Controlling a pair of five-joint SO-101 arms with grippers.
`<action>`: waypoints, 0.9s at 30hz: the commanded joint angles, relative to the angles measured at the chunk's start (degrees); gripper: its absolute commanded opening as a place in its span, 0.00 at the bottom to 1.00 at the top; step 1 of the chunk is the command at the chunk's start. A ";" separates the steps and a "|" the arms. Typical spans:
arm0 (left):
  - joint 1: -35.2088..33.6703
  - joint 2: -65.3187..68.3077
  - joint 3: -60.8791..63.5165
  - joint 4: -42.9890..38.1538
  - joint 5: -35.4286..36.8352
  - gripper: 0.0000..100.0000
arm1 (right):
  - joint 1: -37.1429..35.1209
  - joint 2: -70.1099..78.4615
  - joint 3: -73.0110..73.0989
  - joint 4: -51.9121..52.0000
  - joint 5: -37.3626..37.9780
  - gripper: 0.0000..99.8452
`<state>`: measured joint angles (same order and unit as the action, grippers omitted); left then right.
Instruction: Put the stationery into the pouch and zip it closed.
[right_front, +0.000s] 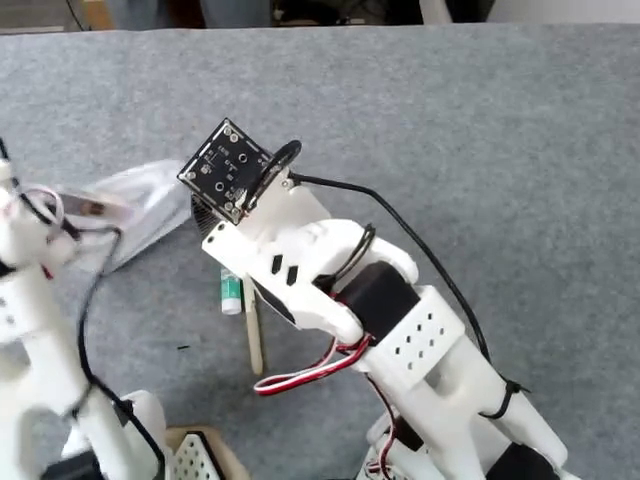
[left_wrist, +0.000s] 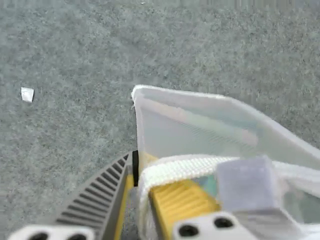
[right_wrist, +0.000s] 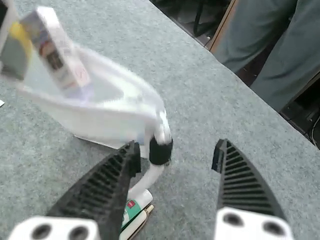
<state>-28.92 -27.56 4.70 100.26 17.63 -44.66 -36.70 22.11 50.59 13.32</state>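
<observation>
Sagging from its rim, soft translucent pouch (left_wrist: 200, 125) with a white woven webbing edge is pinched there by the left gripper (left_wrist: 137, 165), ribbed grey finger on one side, yellow-padded finger on the other. Pouch sits at the left of the grey napped table cover (right_front: 480, 120), a boxy printed item showing through its wall. Just beside it lie a green-labelled white stick (right_front: 231, 290) and a flat wooden stick (right_front: 254, 335). Right gripper (right_wrist: 176, 147) hovers over the pouch's black end piece, dark ribbed fingers spread, grasping nothing.
</observation>
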 joint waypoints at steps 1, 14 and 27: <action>-2.07 6.33 1.54 0.53 -1.32 0.03 | -2.64 -1.45 -0.66 -0.70 -0.62 0.25; 7.52 -5.01 3.21 0.53 -6.33 0.03 | -6.15 1.36 -14.02 2.46 -0.09 0.25; 15.25 -15.38 4.00 0.79 -8.97 0.03 | -6.15 2.95 -15.87 4.75 -0.53 0.25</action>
<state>-14.68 -41.45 9.10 100.79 9.19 -50.73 -33.54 6.64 55.16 13.32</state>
